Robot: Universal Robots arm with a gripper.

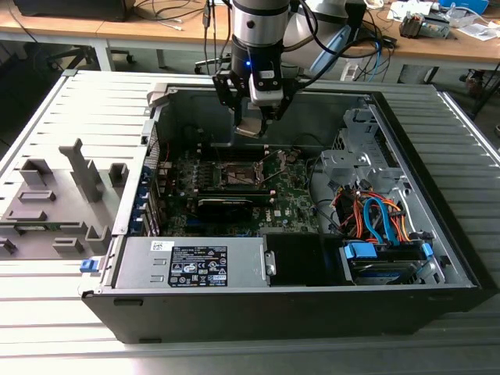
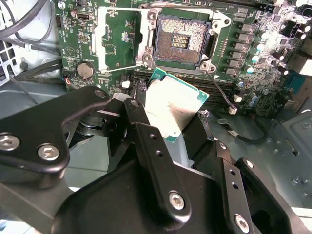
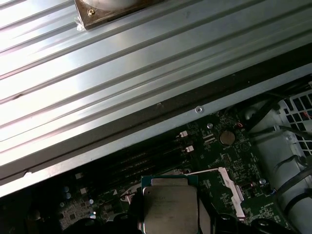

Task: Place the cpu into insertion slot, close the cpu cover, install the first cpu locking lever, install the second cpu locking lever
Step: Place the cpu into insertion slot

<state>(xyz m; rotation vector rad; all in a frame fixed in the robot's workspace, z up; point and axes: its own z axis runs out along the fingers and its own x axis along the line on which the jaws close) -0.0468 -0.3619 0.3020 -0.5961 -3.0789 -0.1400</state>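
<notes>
My gripper hangs over the back of the open computer case, shut on the cpu. In both wrist views the cpu is a small square chip with a dull silver top and green rim, pinched by its edges between the black fingers. It hovers tilted above the motherboard, short of the insertion slot, whose bare contact field lies uncovered. A thin silvery frame, apparently the cpu cover, is swung open beside the slot. Thin wire levers lie unlatched along the socket.
A black card lies just in front of the socket. The power supply fills the case's front, with a drive and orange and blue cables on the exterior view's right. A grey fixture stands outside the case on the left.
</notes>
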